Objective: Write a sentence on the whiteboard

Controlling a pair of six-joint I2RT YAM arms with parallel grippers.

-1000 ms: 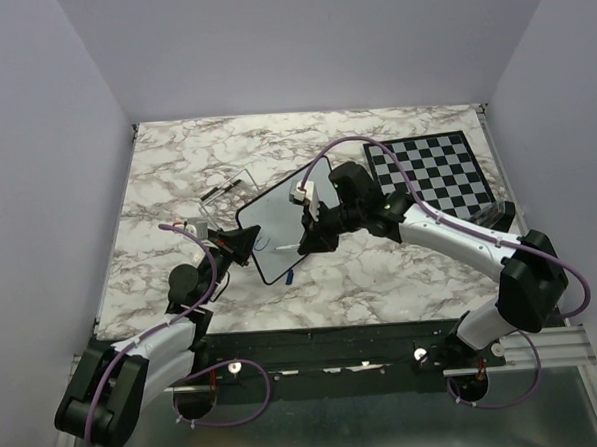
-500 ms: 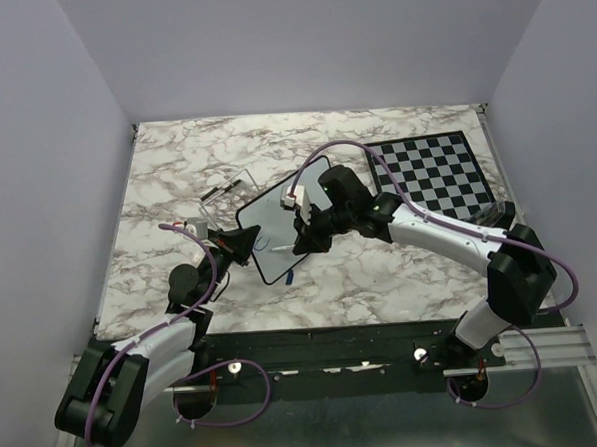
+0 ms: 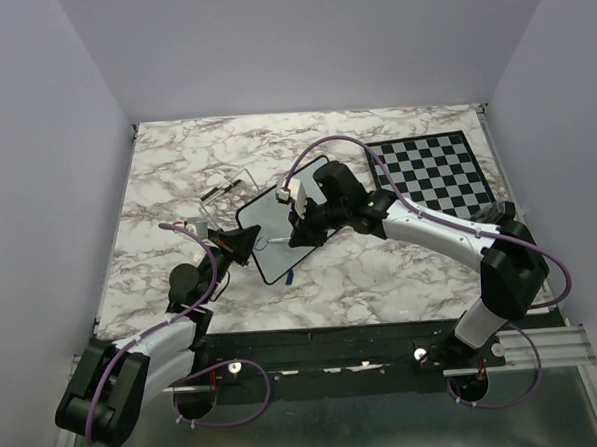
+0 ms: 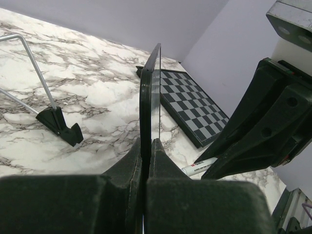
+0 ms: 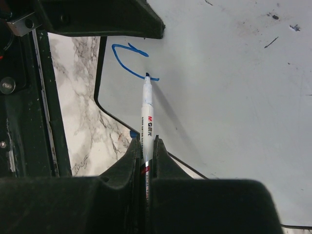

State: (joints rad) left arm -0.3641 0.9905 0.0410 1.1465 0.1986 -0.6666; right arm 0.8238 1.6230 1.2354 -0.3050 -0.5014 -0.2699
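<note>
Caught early in the writing step, apparently mid-stroke. Clamped the whiteboard (image 3: 268, 217) at the black frame of its near-left edge with the left fingers (image 4: 124, 170) pressed tight against it. Held it over the middle of the counter (image 3: 381, 269), just left of the chessboard (image 3: 431, 171), seemingly raised on the gripped side rather than lying flat. Pinched a white marker (image 5: 146, 112) between the right fingers (image 5: 165, 161), pointing the barrel away and touching the blue tip to the glossy face near the board's left corner. Showed only a hooked blue curve of the sentence (image 5: 129, 71) and a short dash at the tip, barely a first letter. Judged the task hardly begun.

Called next for a steady, light drag of the tip to finish this letter. Called then for a lift and a small shift along the line for the following one. Needed a firm brace on the frame throughout, to stop any swing under the pen's pressure. Risked a skipped or smeared line from any rocking.
</note>
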